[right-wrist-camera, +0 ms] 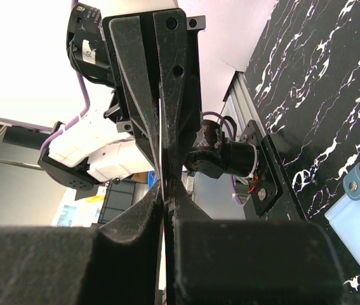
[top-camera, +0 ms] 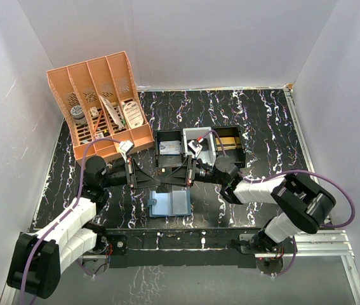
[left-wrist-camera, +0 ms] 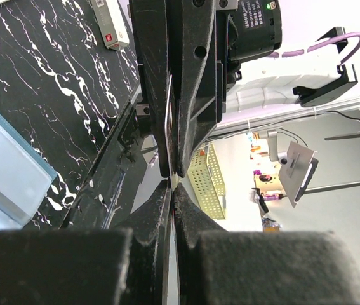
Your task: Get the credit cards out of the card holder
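The left end effector (left-wrist-camera: 171,190) and the right end effector (right-wrist-camera: 165,190) are brought tip to tip. Each is clamped on the same thin flat plastic credit card (left-wrist-camera: 168,127), which is seen edge-on between them. Just on their near side, the soft teal-blue bifold card holder (top-camera: 170,203) is laid open, light-blue inside up, on the black white-veined worktop (top-camera: 262,127). An orange slotted organiser (top-camera: 100,101) is set at the far left.

From above and behind, we look down over the whole table (top-camera: 268,140). Our 2 wrist cameras face each other at very close range. All 3 views share the card holder (top-camera: 169,204), cropped at wrist-frame edges.
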